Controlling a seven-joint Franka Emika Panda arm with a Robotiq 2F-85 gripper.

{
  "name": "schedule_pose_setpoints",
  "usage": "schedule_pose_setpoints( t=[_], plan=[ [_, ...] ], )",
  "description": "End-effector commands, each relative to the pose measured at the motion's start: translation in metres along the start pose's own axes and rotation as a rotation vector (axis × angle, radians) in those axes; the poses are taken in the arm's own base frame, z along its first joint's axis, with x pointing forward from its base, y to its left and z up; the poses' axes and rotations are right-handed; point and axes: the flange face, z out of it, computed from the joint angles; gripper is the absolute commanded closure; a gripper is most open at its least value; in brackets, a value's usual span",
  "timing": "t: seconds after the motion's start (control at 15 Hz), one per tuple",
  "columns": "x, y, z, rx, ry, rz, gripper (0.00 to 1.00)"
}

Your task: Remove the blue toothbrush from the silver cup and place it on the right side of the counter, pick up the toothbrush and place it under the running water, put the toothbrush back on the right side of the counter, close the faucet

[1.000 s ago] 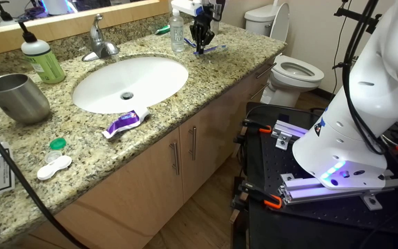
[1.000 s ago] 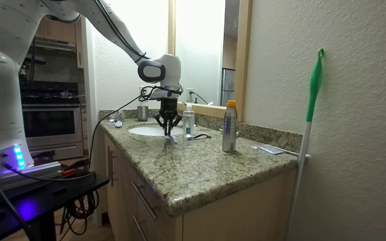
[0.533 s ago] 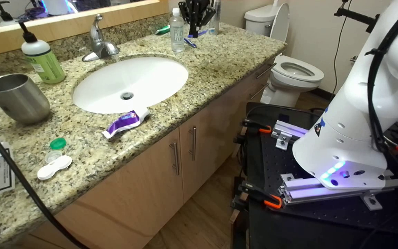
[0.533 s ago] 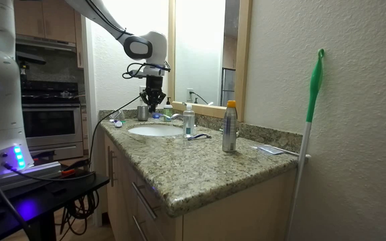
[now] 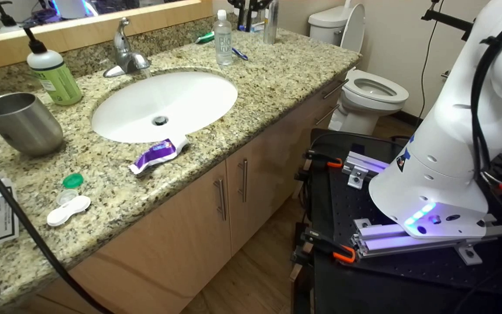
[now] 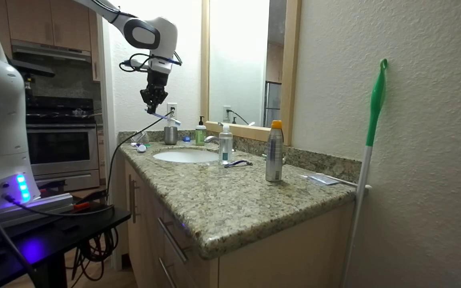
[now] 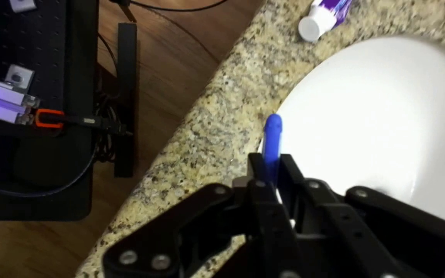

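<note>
My rounded white arm (image 5: 447, 135) carries black cables (image 5: 476, 113); low in the wrist view, my black gripper (image 7: 270, 164) shows grey screws (image 7: 160, 262).

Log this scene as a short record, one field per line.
Grip: black two-fingered gripper shut on the thin blue toothbrush
Height: toothbrush in the air, clear of the speckled granite counter
Standing upright: tapered silver metal cup, green-and-white soap bottle
Flow: curved grey metal faucet appears to be running
Lying down: purple-and-white tube, beside the white oval sink
</note>
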Motion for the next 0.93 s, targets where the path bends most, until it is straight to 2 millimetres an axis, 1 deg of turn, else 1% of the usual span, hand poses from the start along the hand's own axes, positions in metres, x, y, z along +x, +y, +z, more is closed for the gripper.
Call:
schedule_pose_setpoints(
  t=[0.0,0.2,0.27,0.33,0.4,0.53,0.6,0.67,0.73,0.87],
  plan=[
    [-0.006,-0.025,0.0,0.06,-0.114,-0.154,0.97],
    [-0.012,-0.05,0.01,0.108,-0.242,-0.251,0.97],
    [-0.012,-0.052,0.01,0.122,-0.277,-0.258,0.97],
    [-0.018,-0.039,0.008,0.115,-0.205,-0.217,0.88],
    [-0.017,-0.045,0.011,0.118,-0.232,-0.231,0.88],
    [-0.013,-0.05,0.013,0.115,-0.245,-0.24,0.88],
    [-0.012,-0.051,0.013,0.115,-0.245,-0.24,0.97],
    [-0.004,-0.051,0.017,0.1,-0.227,-0.217,0.97],
    [0.005,-0.06,0.031,0.062,-0.237,-0.207,0.97],
    [0.013,-0.078,0.059,-0.01,-0.266,-0.203,0.97]
  ],
)
